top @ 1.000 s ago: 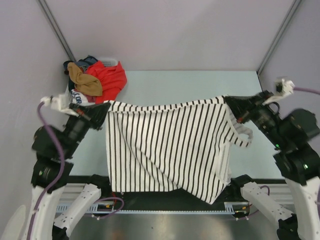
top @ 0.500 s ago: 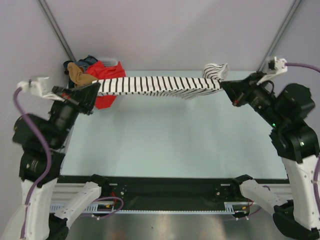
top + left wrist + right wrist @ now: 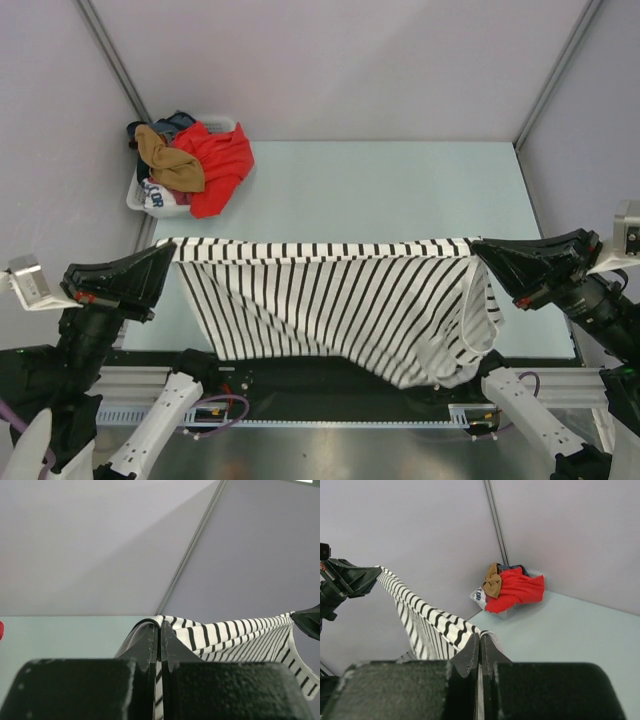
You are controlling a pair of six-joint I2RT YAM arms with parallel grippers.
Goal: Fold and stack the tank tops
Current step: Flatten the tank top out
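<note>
The white tank top with thin black stripes [image 3: 330, 300] hangs stretched between both arms above the near part of the table. My left gripper [image 3: 172, 250] is shut on its left corner, seen as striped cloth [image 3: 225, 632] pinched at the left gripper [image 3: 160, 630]. My right gripper [image 3: 476, 250] is shut on the right corner, where the striped cloth [image 3: 427, 612] runs off to the left from the right gripper [image 3: 480, 640]. The lower hem sags toward the table's front edge. A tan-brown top [image 3: 168, 160] lies on the clothes pile in the basket, also seen as a brown bundle [image 3: 492, 582].
A white laundry basket [image 3: 140, 198] stands in the far left corner, filled with a red garment [image 3: 222, 160] and other clothes. The pale green table [image 3: 400, 190] stretches behind the hanging top. Grey walls close in on three sides.
Both arms swung the striped top up to the far side, then pulled back toward the near edge. The cloth now hangs spread and higher, closer to the front.
</note>
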